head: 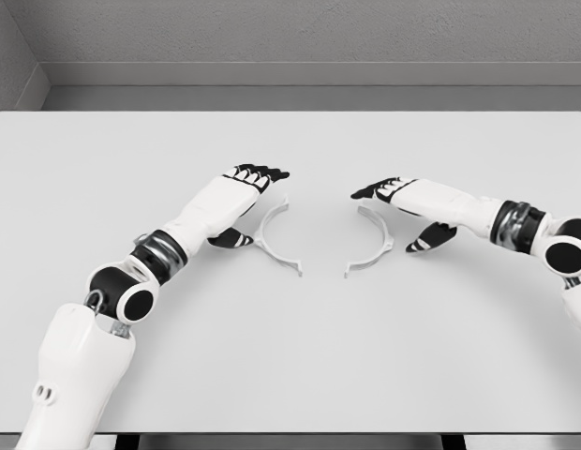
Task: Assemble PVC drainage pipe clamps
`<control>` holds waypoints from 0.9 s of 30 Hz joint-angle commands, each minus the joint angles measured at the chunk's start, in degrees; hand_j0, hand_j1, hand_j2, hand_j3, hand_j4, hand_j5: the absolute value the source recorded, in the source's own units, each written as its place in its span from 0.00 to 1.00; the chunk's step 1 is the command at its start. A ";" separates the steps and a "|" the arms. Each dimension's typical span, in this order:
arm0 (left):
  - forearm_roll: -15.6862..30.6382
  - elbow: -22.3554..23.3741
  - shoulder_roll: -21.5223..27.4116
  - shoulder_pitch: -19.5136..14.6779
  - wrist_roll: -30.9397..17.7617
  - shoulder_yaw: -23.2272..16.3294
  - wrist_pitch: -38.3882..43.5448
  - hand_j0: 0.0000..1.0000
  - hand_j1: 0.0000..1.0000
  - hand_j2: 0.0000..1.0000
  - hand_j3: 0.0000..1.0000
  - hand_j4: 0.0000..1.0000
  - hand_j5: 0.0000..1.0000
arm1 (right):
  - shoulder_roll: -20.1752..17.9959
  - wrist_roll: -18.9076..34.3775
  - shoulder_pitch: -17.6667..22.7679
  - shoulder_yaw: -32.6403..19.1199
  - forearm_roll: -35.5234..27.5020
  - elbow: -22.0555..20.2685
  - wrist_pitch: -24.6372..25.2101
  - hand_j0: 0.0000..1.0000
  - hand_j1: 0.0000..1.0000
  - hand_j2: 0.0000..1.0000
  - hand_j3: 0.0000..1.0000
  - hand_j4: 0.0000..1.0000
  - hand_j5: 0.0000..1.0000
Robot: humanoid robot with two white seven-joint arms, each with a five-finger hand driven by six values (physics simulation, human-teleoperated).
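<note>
A bare simulated test room: plain white table [290,356], blank grey walls [300,33].

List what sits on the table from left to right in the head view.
Left robot hand → left clamp half → right clamp half → right robot hand, all over the white table.

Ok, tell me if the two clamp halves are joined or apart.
Apart: left clamp half and right clamp half lie separate, bare table between.

We reach both white arms forward, elbows bent outward and forearms angling inward. Our left hand [242,187] and right hand [403,195] hover palms inward, dark fingers extended, thumbs hanging below, grasping nothing.
</note>
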 commanded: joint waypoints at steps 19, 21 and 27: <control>0.09 3.05 0.10 -1.76 0.12 0.29 0.14 1.00 1.00 1.00 1.00 1.00 1.00 | 1.91 -8.30 -5.10 0.06 0.35 7.88 2.44 1.00 1.00 1.00 1.00 1.00 1.00; 0.09 3.05 0.10 -1.76 0.12 0.20 0.14 1.00 1.00 1.00 1.00 1.00 1.00 | 2.53 -8.30 -5.62 0.32 0.35 8.41 2.53 1.00 1.00 1.00 1.00 1.00 1.00; 0.09 2.87 -0.61 -1.76 0.12 -0.32 0.14 1.00 1.00 1.00 1.00 1.00 1.00 | 5.78 -8.13 -7.47 0.76 1.84 11.66 2.53 1.00 1.00 1.00 1.00 1.00 1.00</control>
